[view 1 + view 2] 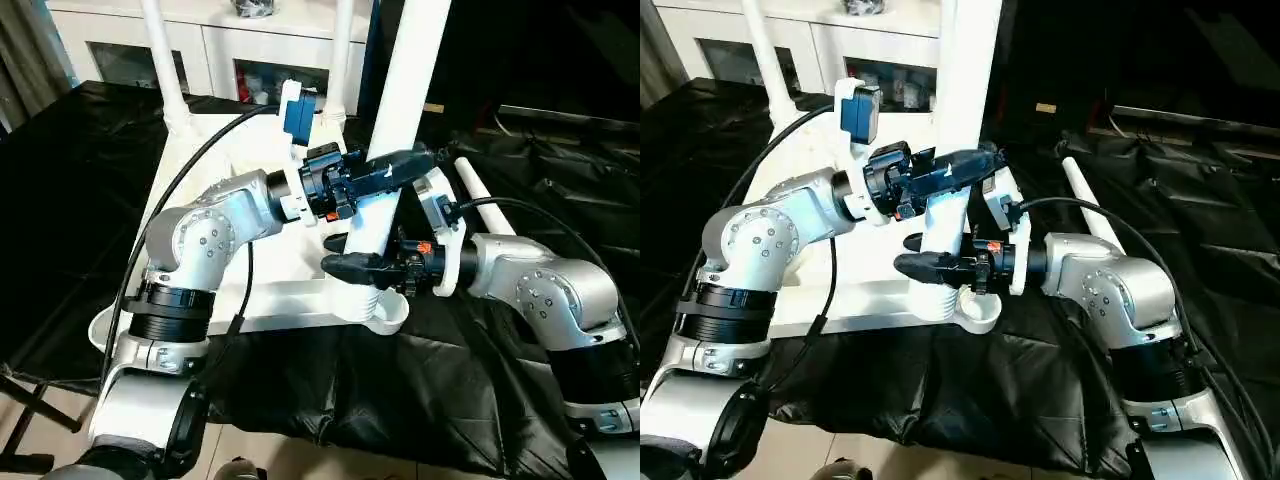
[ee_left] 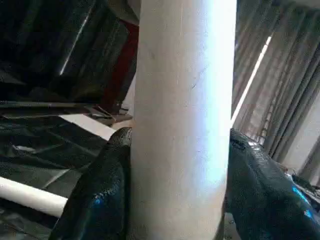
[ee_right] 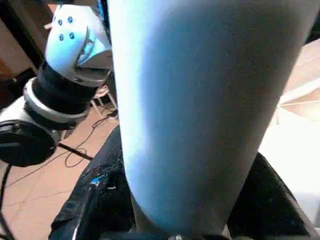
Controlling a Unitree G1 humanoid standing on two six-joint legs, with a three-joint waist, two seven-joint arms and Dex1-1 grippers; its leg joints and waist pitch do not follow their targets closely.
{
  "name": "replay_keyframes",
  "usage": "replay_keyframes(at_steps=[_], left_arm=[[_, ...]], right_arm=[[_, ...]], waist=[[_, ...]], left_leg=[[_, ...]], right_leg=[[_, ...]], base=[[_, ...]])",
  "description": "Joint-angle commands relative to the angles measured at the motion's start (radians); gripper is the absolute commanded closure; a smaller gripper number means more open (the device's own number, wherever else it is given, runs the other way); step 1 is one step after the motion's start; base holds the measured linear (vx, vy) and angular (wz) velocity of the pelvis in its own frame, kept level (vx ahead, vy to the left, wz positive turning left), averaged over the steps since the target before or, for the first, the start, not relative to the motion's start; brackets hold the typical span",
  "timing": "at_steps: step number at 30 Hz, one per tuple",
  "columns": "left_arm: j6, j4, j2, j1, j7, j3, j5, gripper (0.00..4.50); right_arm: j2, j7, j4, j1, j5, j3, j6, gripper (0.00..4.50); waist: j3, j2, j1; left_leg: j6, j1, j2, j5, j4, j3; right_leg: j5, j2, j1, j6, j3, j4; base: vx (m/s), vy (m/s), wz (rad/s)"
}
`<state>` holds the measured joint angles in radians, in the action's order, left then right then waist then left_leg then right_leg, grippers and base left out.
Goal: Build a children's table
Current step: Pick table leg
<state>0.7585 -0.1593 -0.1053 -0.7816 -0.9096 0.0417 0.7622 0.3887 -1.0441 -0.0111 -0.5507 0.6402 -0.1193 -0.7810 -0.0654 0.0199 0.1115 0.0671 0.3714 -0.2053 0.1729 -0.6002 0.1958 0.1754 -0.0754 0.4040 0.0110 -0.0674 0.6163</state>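
Observation:
The children's table lies upside down: its white tabletop (image 1: 285, 300) rests on the black cloth with the ribbed side up. Two white legs (image 1: 160, 50) (image 1: 340, 60) stand in the far corners. A third leg (image 1: 410, 80) is held upright, a little tilted, above the near right corner socket (image 1: 388, 318). My left gripper (image 1: 395, 168) is shut around this leg at mid height. My right gripper (image 1: 352, 266) is shut around it just above the threaded end. In the wrist views, black fingers (image 2: 100, 195) (image 3: 100, 200) press both sides of the leg (image 2: 182, 125) (image 3: 200, 100).
Another white leg (image 1: 485, 195) lies loose on the black cloth to the right of the tabletop. A white glass-door cabinet (image 1: 210, 50) stands behind the table. Black cloth (image 1: 420, 400) covers the surface around the tabletop, and bare floor shows at the near edge.

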Motion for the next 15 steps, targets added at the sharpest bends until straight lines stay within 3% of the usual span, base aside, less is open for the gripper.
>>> replay_keyframes(at_steps=[1,2,6,9,10,11,13,15], left_arm=[[-0.067,0.032,0.026,-0.007,-0.003,0.036,0.037,1.47],[-0.061,0.039,0.053,-0.015,0.030,0.095,0.100,1.46],[-0.154,0.044,0.091,-0.031,0.117,0.168,0.097,1.46],[-0.170,0.026,0.050,-0.030,0.129,0.197,0.074,1.46],[-0.185,0.026,0.017,-0.015,0.121,0.178,0.026,1.46],[-0.252,0.026,-0.069,0.041,0.074,0.075,-0.130,1.46],[-0.319,0.026,-0.147,0.103,0.021,-0.038,-0.266,1.46],[-0.347,0.022,-0.204,0.150,-0.021,-0.124,-0.337,1.46]], right_arm=[[-0.003,0.027,-0.018,0.004,-0.003,0.030,0.005,2.59],[-0.014,0.042,-0.021,0.007,-0.003,0.043,0.019,2.59],[-0.051,0.094,-0.029,0.024,-0.004,0.080,0.062,2.59],[-0.092,0.191,-0.040,0.054,-0.046,0.108,0.134,2.59],[-0.102,0.230,-0.044,0.067,-0.074,0.113,0.165,2.59],[-0.111,0.309,-0.067,0.088,-0.149,0.107,0.232,2.59],[-0.114,0.368,-0.094,0.107,-0.218,0.091,0.289,2.59],[-0.119,0.407,-0.113,0.124,-0.266,0.079,0.345,2.59]], waist=[[0.084,0.003,0.002],[0.084,0.003,0.001],[0.083,0.006,0.002],[0.081,0.004,0.002],[0.080,0.003,-0.004],[0.080,0.001,-0.003],[0.081,-0.006,-0.011],[0.082,-0.009,-0.015]], left_leg=[[-0.007,-0.010,-0.019,0.125,0.057,-0.013],[-0.007,-0.009,-0.019,0.125,0.057,-0.013],[-0.008,-0.010,-0.020,0.140,0.056,-0.013],[-0.003,-0.012,-0.020,0.140,0.059,-0.014],[0.005,-0.010,-0.018,0.144,0.062,-0.016],[0.013,-0.014,-0.023,0.144,0.067,-0.022],[0.036,-0.020,-0.021,0.152,0.069,-0.021],[0.048,-0.020,-0.021,0.154,0.069,-0.017]], right_leg=[[0.163,-0.060,-0.064,0.201,0.043,-0.068],[0.152,-0.058,-0.063,0.205,0.043,-0.066],[0.169,-0.061,-0.061,0.207,0.042,-0.070],[0.203,-0.060,-0.058,0.179,0.042,-0.072],[0.230,-0.058,-0.057,0.159,0.040,-0.074],[0.257,-0.060,-0.051,0.121,0.039,-0.080],[0.276,-0.057,-0.048,0.089,0.042,-0.078],[0.245,-0.056,-0.050,0.104,0.044,-0.072]], base=[[0.000,0.000,0.00],[0.000,0.000,0.00],[0.000,0.000,0.00],[0.000,0.000,0.00],[0.000,0.000,0.00],[0.000,0.000,0.00],[0.000,0.000,0.00],[0.000,0.000,0.00]])
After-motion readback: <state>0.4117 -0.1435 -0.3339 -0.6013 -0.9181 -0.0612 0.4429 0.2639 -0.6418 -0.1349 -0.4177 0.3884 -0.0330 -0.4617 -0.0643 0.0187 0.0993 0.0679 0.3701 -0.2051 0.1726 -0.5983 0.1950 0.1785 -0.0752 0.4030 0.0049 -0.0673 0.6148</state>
